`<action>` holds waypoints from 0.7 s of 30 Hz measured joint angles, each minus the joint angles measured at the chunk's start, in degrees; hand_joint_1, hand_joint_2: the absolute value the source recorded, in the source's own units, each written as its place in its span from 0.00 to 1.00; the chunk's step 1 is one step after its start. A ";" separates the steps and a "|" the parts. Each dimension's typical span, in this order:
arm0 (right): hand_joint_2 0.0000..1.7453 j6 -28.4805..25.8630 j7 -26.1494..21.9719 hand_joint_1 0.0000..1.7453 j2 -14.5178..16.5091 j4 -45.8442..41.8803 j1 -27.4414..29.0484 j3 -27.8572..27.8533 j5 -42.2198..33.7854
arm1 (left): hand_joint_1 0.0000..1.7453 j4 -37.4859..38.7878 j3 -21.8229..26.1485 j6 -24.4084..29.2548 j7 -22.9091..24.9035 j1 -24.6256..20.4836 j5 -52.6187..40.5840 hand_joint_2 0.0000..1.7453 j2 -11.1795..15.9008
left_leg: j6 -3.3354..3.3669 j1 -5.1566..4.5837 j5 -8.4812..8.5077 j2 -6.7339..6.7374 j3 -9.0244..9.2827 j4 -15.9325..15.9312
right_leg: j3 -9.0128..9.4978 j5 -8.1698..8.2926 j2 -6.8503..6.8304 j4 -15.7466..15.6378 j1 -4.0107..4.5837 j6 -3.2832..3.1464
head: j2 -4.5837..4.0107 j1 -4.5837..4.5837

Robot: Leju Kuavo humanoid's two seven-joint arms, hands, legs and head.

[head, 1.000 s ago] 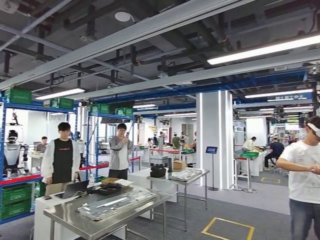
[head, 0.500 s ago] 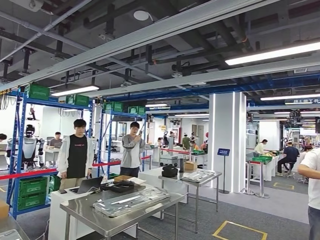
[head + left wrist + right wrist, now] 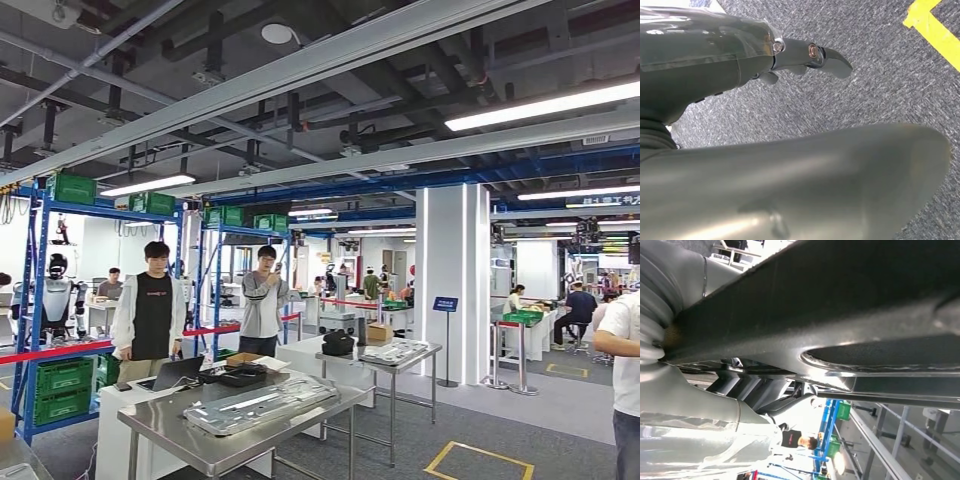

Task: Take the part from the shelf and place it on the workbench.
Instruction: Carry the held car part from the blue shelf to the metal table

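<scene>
The left robot hand (image 3: 791, 55) hangs over grey carpet (image 3: 874, 80) beside a strip of yellow floor tape (image 3: 938, 35); its fingers (image 3: 828, 54) are stretched out and apart with nothing in them. In the right wrist view a long dark part (image 3: 836, 305) with a pressed recess lies across the right robot hand (image 3: 734, 415). The fingers are mostly hidden beneath it, so I judge rather than see that this hand grips it.

Over the last second the whole head view has slid to the right and then almost stopped. That is the camera turning left, not the things moving. The steel table (image 3: 189, 452), with its flat metal panel (image 3: 260, 402), now sits nearer the middle of the view, and the person in the white shirt (image 3: 625, 370) has gone to the right edge.

So the part seems to be off the shelf and carried, and the turn toward the table looks nearly finished. An approach and a set-down are left.

Behind the table stand a person in a black vest (image 3: 153, 315) and one in grey (image 3: 263, 300). Further back stands the blue shelf (image 3: 34, 290) with green crates (image 3: 64, 388).
</scene>
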 joint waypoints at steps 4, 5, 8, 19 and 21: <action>1.00 0.00 -0.01 1.00 0.00 -0.03 0.00 -0.02 0.00 | 0.00 0.00 0.01 0.00 0.02 0.00 0.00 1.00 0.00 | -0.02 0.02 0.01 0.01 0.00 0.00 | -0.02 -0.01 0.01 0.05 0.01 -0.02 | 0.00 0.00; 1.00 0.00 -0.01 1.00 0.00 -0.03 0.00 -0.02 0.00 | 0.00 0.00 0.02 0.00 0.03 0.00 0.00 1.00 0.00 | -0.02 0.02 0.01 0.01 0.00 0.00 | -0.02 -0.01 0.02 0.05 0.01 -0.02 | 0.00 0.00; 1.00 0.00 -0.01 1.00 0.00 -0.05 0.01 -0.02 0.00 | 0.00 0.00 0.02 0.00 0.04 0.00 0.00 1.00 0.00 | -0.01 0.02 0.01 0.02 0.00 0.00 | -0.02 -0.01 0.02 0.05 0.01 -0.02 | 0.00 0.00; 1.00 -1.42 1.15 1.00 0.02 0.01 -0.11 0.00 3.18 | 0.00 0.00 0.02 -0.55 -0.51 -0.07 -0.10 1.00 0.00 | 0.19 -0.37 -0.09 0.02 -0.10 0.24 | -0.02 0.11 0.01 -0.02 -0.27 0.26 | 0.00 0.00; 1.00 -1.58 0.93 1.00 0.07 0.03 -0.16 -0.01 2.68 | 0.00 0.00 0.02 -0.55 -0.60 -0.05 -0.20 1.00 0.00 | 0.41 -0.52 -0.14 0.00 -0.19 0.32 | 0.00 0.17 -0.05 -0.06 -0.39 0.52 | 0.00 0.00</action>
